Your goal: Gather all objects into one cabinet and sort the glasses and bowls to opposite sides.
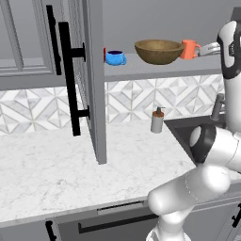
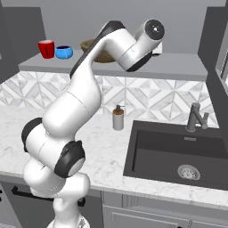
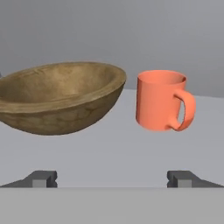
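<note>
Our jaws (image 3: 112,178) stand as wide as they go and hold nothing, with only bare shelf (image 3: 109,148) between the two tips. Ahead of them, slightly toward the right tip, the orange mug (image 3: 160,100) stands upright on the cabinet shelf with its handle turned outward past that tip. The wooden bowl (image 3: 59,97) sits ahead of the left tip, just beside the mug but apart from it.

We judge the step in hand to be taking the orange mug, which sits on the wrong side of the bowl from the other mugs. To do it well, we should shift toward the right tip until the mug's body is centred between the tips, then advance level. We should close on the body rather than the handle, and keep the left tip clear of the bowl's rim.

Farther beyond the bowl, the blue mug (image 1: 115,58) and the red mug (image 2: 46,48) stand together on the same shelf.

We can read no brand, label or writing on anything here.
</note>
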